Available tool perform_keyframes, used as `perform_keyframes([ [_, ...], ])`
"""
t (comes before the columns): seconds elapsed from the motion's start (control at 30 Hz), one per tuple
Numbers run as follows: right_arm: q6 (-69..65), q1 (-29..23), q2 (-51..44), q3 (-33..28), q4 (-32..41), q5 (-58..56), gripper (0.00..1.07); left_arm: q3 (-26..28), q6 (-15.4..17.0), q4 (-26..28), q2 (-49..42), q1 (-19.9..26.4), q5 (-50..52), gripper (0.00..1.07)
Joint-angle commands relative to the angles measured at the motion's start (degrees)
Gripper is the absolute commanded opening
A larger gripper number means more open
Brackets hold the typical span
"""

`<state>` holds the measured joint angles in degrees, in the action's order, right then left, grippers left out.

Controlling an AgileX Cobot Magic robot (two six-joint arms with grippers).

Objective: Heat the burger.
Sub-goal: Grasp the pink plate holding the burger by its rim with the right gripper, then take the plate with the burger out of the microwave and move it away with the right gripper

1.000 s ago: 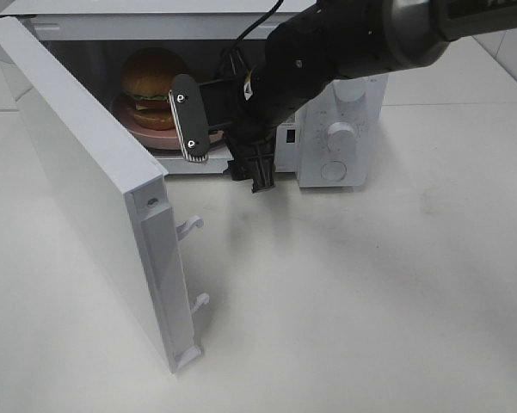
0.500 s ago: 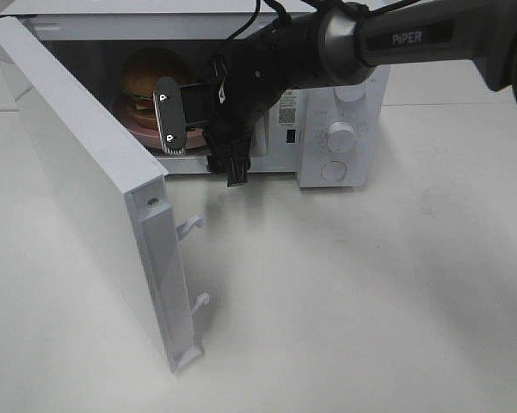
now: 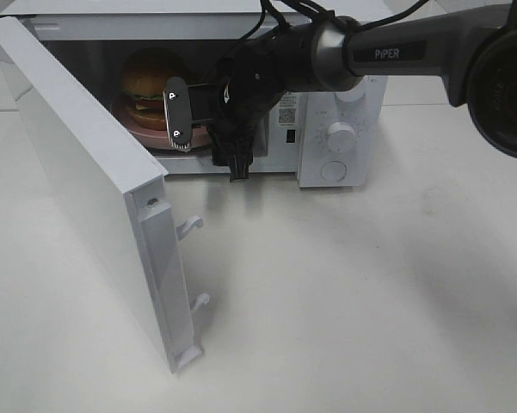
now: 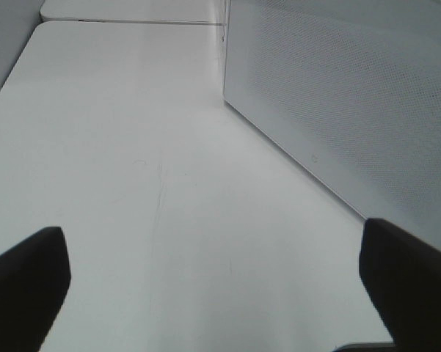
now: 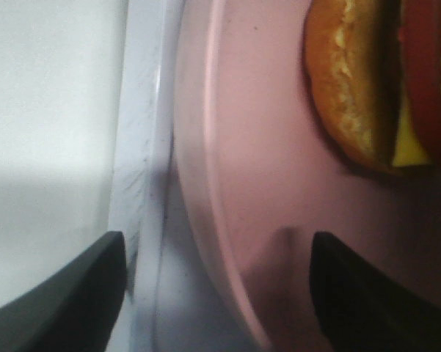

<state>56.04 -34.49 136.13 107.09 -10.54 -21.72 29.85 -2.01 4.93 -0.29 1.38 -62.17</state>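
The burger (image 3: 146, 82) sat on a pink plate (image 3: 159, 138) inside the microwave (image 3: 335, 95), which stood at the far edge of the table (image 3: 370, 301) with its door (image 3: 77, 172) swung wide. Your right gripper (image 5: 216, 293) reached into the cavity, jaws apart and straddling the plate's near rim without pinching it. Your left gripper (image 4: 213, 286) hung open over the table. A snag or tug on that rim would likely drag the plate outward, and the tall burger could topple.
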Motion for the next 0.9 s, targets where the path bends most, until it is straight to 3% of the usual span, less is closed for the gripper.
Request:
perform_keyframes([
  [0.03, -0.4, 0.2, 0.7, 1.3, 0.2, -0.7, 0.59, -0.2, 0.3, -0.1, -0.9, 0.0, 0.7, 1.0],
  [0.1, -0.4, 0.1, 1.1, 1.4, 0.2, -1.1, 0.29, -0.2, 0.3, -0.1, -0.9, 0.0, 0.7, 1.0],
  [0.13, -0.4, 0.1, 1.1, 1.4, 0.2, -1.1, 0.29, -0.2, 0.3, -0.1, -0.9, 0.0, 0.7, 1.0],
  [0.2, -0.4, 0.0, 1.1, 1.4, 0.2, -2.1, 0.07, -0.2, 0.3, -0.1, -0.9, 0.0, 0.7, 1.0],
  [0.23, -0.4, 0.0, 1.1, 1.4, 0.2, -2.1, 0.07, -0.2, 0.3, -0.1, -0.9, 0.0, 0.7, 1.0],
  [0.27, -0.4, 0.0, 0.9, 1.4, 0.4, -2.4, 0.0, -0.2, 0.3, -0.1, -0.9, 0.0, 0.7, 1.0],
  [0.57, 3.7, -1.4, -0.2, 1.4, 0.5, -6.1, 0.0, -0.2, 0.3, -0.1, -0.9, 0.0, 0.7, 1.0],
  [0.7, 12.1, -2.0, -1.3, 1.3, 4.2, -10.4, 0.0, -0.2, 0.3, -0.1, -0.9, 0.0, 0.7, 1.0],
  [0.9, 19.2, -3.2, -5.2, -2.3, 4.9, -10.5, 0.0, -0.2, 0.4, -0.1, -0.9, 0.0, 0.7, 1.0],
])
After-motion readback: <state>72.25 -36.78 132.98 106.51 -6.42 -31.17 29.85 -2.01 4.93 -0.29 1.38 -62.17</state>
